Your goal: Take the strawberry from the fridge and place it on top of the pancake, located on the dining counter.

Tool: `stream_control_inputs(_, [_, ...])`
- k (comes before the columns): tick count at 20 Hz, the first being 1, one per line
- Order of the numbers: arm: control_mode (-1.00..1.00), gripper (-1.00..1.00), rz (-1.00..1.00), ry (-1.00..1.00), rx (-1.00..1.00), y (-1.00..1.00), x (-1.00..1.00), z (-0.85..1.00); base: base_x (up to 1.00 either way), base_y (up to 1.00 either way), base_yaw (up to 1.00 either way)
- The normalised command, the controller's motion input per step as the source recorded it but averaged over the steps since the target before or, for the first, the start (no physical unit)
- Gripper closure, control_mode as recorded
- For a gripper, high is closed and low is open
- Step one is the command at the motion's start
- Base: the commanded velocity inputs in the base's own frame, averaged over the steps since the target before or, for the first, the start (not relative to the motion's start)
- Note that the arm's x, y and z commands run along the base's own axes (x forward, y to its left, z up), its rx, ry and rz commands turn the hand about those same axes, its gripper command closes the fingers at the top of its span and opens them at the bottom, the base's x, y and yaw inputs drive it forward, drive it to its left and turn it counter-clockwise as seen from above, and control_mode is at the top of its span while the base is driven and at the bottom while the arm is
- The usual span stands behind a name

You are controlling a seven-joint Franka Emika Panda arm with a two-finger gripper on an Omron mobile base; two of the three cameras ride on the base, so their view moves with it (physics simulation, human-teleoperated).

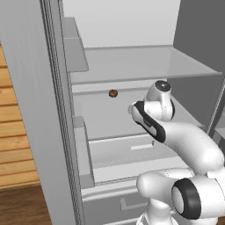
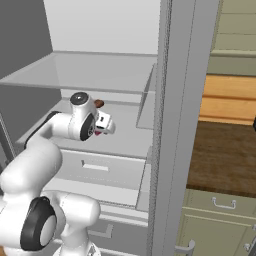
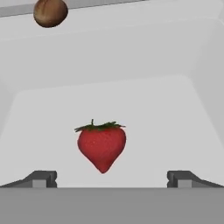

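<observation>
The strawberry (image 3: 102,146), a small bright red heart-shaped fruit with a green leafy cap and fine seed dimples, stands point-down on the white fridge shelf (image 3: 175,122) in the hand view, straight ahead of the two-finger gripper (image 3: 111,179) and centred between its two dark fingertips (image 3: 41,179). The tips sit wide apart at either side with nothing between them, so the hand is open, and the fruit lies just beyond them, not touched. A small round brown item (image 3: 50,12) rests farther off, up and to the left of the hand.

In the left base view the white arm reaches into the tall light-grey fridge (image 1: 30,110), whose door stands open; the small round brown item (image 1: 113,93) sits on the shelf beyond and left of the wrist, whose bulk hides the fingers.

In the right base view the gripper (image 2: 106,127) points down toward the shelf, a speck of red strawberry (image 2: 98,133) showing just beneath it. The brown item (image 2: 99,103) peeks out behind the wrist. The dark brown wooden dining counter (image 2: 225,160) lies well to the right, outside the fridge.
</observation>
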Motion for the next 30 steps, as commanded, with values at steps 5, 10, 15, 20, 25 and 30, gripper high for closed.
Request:
stream_control_inputs(5, [-1.0, -1.0, 0.03, 0.0, -0.06, 0.04, 0.48, -0.19, 0.0, 0.0, 0.0])
stream_control_inputs(10, [-1.0, -1.0, 0.0, 0.01, -0.1, 0.12, 0.18, -0.16, 0.0, 0.0, 0.0])
stream_control_inputs(15, [-1.0, -1.0, 0.0, 0.03, -0.07, 0.0, -0.02, -0.24, 0.0, 0.0, 0.0])
stream_control_inputs(20, [-1.0, -1.0, 0.0, 0.0, 0.0, 0.0, 0.01, -0.1, 0.0, 0.0, 0.0])
stream_control_inputs(25, [-1.0, 1.0, 0.0, 0.0, 0.0, -0.02, 0.0, -0.03, 0.0, 0.0, 0.0])
stream_control_inputs(30, [-1.0, 1.0, -0.01, -0.02, 0.01, -0.49, -0.38, -0.13, 0.0, 0.0, 0.0])
